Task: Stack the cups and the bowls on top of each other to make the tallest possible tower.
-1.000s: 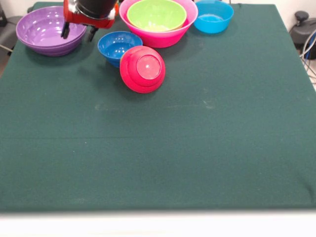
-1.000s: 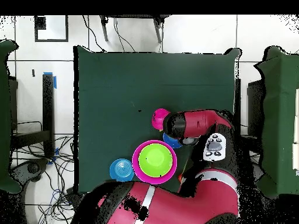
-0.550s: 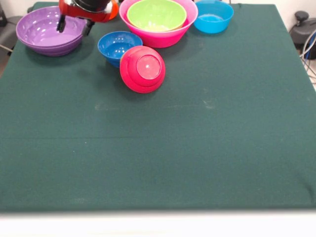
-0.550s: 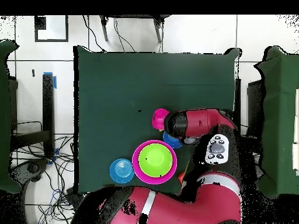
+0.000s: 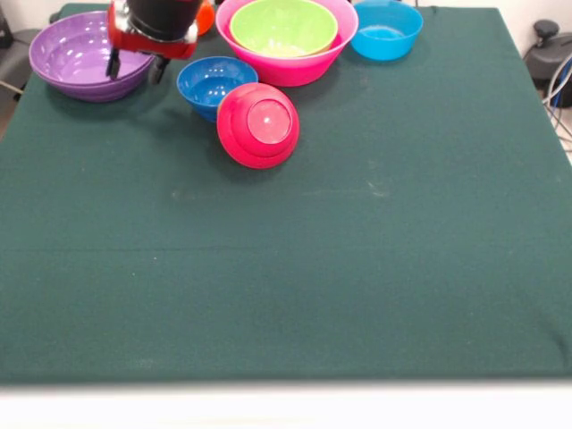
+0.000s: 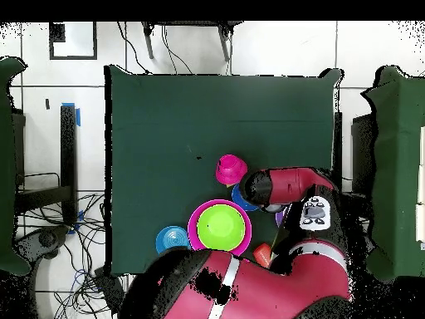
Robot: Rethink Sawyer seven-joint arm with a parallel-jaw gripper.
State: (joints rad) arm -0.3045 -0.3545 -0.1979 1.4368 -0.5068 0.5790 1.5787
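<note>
worktop (image 5: 357,286) dk green cloth | floor (image 6: 282,50) white tile | cables (image 6: 79,249) beside worktop, overhead view

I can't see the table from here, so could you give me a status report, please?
Gripper open, empty, over purple bowl. No tower yet. Crimson bowl on its side.

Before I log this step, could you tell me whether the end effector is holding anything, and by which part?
Nothing is held. The end effector is open and empty, hanging over the near rim of the purple bowl, with bare space between its fingers.
</note>
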